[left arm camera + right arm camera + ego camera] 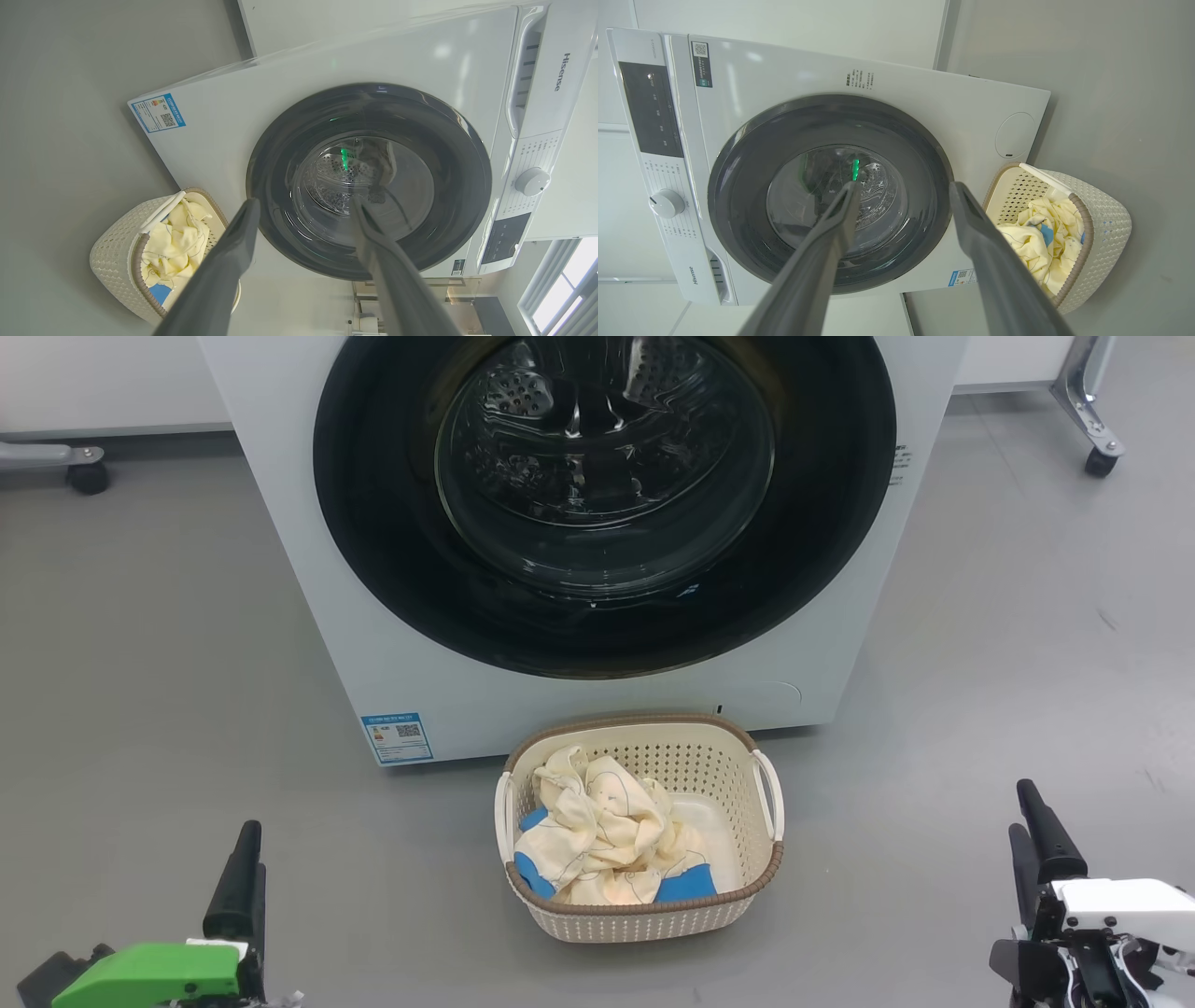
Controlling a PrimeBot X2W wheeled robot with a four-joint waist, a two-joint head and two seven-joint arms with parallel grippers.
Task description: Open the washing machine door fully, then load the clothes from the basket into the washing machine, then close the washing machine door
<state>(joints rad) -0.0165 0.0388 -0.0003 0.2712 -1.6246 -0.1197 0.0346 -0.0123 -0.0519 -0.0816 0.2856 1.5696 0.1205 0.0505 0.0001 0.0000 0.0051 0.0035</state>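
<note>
The white washing machine (308, 569) stands straight ahead, and its washing machine door (597, 625), black-rimmed with a glass bowl, lies shut flat against the front. On the floor just before it sits the cream basket (644, 907) holding the crumpled cream-yellow clothes (607, 840) with blue patches. My left gripper (245, 859) is low at the left and my right gripper (1025, 812) low at the right, both well back from the basket. In the wrist views the left gripper (304, 201) and the right gripper (904, 185) stand open and empty, pointing at the door (280, 154) (738, 186).
Bare grey floor lies on both sides of the machine and basket. A wheeled frame leg (89, 476) stands at the back left and another caster (1102, 457) at the back right. The control panel with its dial (532, 181) tops the machine's front.
</note>
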